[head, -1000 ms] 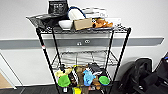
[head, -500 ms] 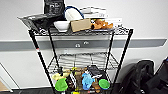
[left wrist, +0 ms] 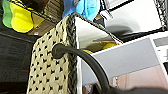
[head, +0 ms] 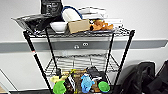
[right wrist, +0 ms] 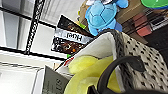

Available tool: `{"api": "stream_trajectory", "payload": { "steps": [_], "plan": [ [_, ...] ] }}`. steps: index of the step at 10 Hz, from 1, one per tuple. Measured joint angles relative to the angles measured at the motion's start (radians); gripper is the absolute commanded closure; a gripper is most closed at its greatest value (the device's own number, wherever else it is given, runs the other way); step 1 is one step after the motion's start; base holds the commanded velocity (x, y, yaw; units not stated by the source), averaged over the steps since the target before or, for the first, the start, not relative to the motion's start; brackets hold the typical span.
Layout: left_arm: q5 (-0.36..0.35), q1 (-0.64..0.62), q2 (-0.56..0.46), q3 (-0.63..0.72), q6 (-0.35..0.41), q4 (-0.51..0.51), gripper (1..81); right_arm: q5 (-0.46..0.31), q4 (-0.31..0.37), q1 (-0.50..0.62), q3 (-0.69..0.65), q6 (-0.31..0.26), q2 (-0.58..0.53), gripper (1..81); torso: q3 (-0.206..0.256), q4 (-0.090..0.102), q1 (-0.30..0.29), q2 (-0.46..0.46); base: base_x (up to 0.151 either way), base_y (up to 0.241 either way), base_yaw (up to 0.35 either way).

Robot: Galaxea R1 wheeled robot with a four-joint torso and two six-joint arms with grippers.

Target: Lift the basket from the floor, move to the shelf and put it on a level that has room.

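From the head camera I see the shelf (head: 80, 50) straight in front of me against a pale wall. Its top tier carries a white bowl (head: 58, 26), a cardboard box (head: 78, 25) and an orange soft toy (head: 101, 25). The middle level (head: 80, 62) is bare wire grid. The bottom tier holds green bowls (head: 103, 86) and a blue toy (head: 87, 82). On my left wrist camera the basket (left wrist: 53, 67) sits close up, cream woven side with dark specks, white lining, a dark curved handle (left wrist: 82, 60) across it and yellow items inside. My right wrist camera shows the same basket's other end with yellow items (right wrist: 87, 72) piled against the lining, and the blue toy and shelf pole just beyond. Both grippers are closed on the basket's handles; I cannot tell whether the basket is off the floor.
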Motion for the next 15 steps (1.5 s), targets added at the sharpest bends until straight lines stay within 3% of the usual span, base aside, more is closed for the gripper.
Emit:
{"api": "stream_trajectory", "payload": {
  "steps": [8,15],
  "plan": [
    [-0.004,-0.005,-0.004,0.013,0.000,0.000,81.1,0.000,0.000,0.000,0.000,0.000,-0.003,81.1,0.000,0.000,0.001,0.000,0.093,0.000,0.000],
    [-0.007,-0.011,-0.032,0.066,0.001,0.000,81.1,-0.003,-0.001,0.008,0.074,0.000,-0.043,81.1,0.000,0.000,0.001,0.000,0.000,0.000,0.000]
  ]
}}
